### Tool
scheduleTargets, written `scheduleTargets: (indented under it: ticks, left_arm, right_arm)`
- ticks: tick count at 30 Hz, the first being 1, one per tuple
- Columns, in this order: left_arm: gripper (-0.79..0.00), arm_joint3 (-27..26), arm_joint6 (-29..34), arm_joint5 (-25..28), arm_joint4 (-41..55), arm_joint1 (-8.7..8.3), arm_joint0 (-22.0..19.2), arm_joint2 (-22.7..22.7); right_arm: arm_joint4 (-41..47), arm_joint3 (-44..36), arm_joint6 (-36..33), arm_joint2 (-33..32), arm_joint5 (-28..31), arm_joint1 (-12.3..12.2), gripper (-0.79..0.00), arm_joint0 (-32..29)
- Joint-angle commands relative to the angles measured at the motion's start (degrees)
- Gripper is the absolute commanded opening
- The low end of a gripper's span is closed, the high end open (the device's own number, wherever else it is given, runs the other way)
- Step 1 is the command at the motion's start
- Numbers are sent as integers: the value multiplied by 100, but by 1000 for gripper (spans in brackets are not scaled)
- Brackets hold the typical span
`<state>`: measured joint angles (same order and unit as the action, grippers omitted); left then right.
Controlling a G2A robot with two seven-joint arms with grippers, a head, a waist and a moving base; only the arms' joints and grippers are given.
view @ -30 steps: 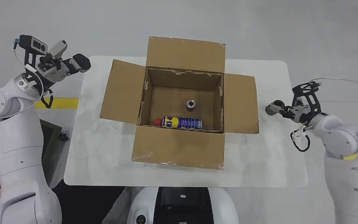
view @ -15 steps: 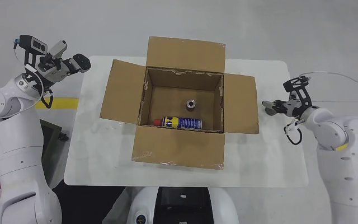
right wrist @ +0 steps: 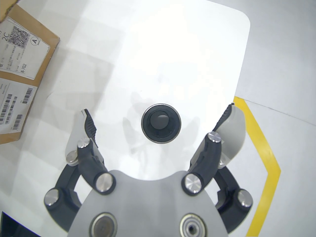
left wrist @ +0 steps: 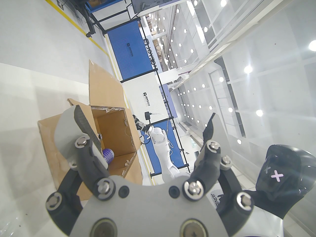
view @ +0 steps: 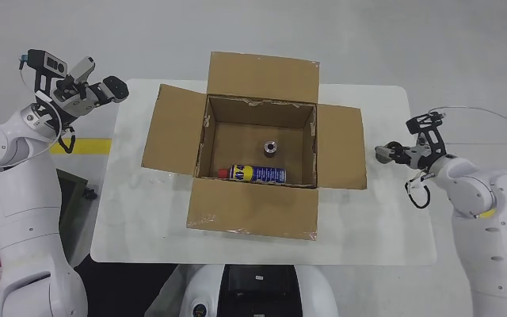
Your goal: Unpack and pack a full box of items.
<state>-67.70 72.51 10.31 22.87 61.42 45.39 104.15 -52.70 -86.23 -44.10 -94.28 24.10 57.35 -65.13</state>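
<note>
Our right gripper [right wrist: 158,110] has its two fingers spread wide and holds nothing; between the fingers, touching neither one, we see a round black cup-like thing standing upright on the white table [right wrist: 172,38]; we cannot tell how high the gripper hangs over it. In the top view the right gripper [view: 392,152] is at 3 o'clock from the box [view: 261,208], just past the end of the box's side flap.

Our left gripper [left wrist: 144,114] is spread wide too, with nothing in it; in the top view the left gripper [view: 111,89] is at 10 o'clock from the box, up by the far corner of the table, well apart from the box.

The box is brown; it sits in the middle of the table with all four flaps folded out; inside, a blue and yellow spray can [view: 253,172] lies on its side at 6 o'clock, close along the near wall; a small metal piece [view: 270,147] sits near the middle of the box floor, apart from the can.

A yellow line [right wrist: 259,136] runs on the floor beside the table.
</note>
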Motion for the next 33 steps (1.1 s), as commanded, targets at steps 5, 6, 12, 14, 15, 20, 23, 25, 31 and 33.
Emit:
scheduleTargets:
  ticks: [5,6,12,14,15,20,23,25,31,33]
  left_arm:
    - [0,0,0,0,0,0,0,0]
    - [0,0,0,0,0,0,0,0]
    - [0,0,0,0,0,0,0,0]
    - [0,0,0,0,0,0,0,0]
    - [0,0,0,0,0,0,0,0]
    - [0,0,0,0,0,0,0,0]
    - [0,0,0,0,0,0,0,0]
    - [0,0,0,0,0,0,0,0]
    - [0,0,0,0,0,0,0,0]
    - [0,0,0,0,0,0,0,0]
  right_arm:
    - [63,245,39,126,90,-12,0,150]
    - [73,235,42,130,90,-15,0,137]
    - [167,332,57,204,85,-27,0,86]
    - [188,410,47,271,80,-25,0,130]
    - [196,448,33,312,81,-24,-3,165]
    - [222,616,39,439,96,-26,-77,290]
    - [234,658,54,474,82,-32,-126,302]
    - [261,681,82,467,55,-39,-142,286]
    - [165,704,132,461,-10,-64,-222,265]
    - [127,734,138,476,-17,-71,-219,290]
